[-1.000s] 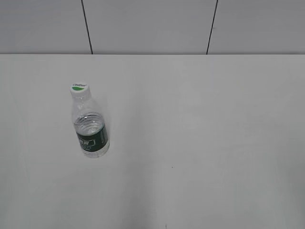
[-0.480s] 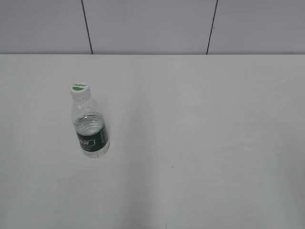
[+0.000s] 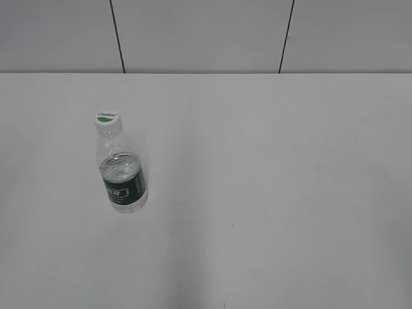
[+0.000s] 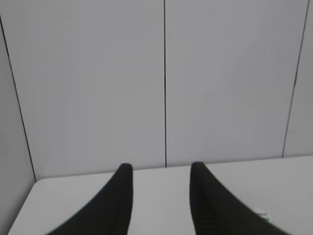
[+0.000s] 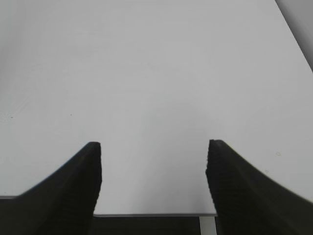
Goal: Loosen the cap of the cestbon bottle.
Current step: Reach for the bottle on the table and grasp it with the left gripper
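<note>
The cestbon bottle (image 3: 121,174) stands upright on the left part of the white table, clear with a dark green label band. Its white cap (image 3: 107,120) with a green mark sits on top. Neither gripper shows in the exterior view. In the left wrist view my left gripper (image 4: 161,166) is open and empty, facing the back wall over the table. A small white and green bit that looks like the cap (image 4: 262,214) shows beside its right finger. In the right wrist view my right gripper (image 5: 154,144) is open and empty above the table's near edge.
The white table (image 3: 270,193) runs to a grey panelled wall (image 3: 206,32) at the back. The table's front edge (image 5: 154,214) lies just below the right gripper's fingers, and its right edge shows at the top right of that view.
</note>
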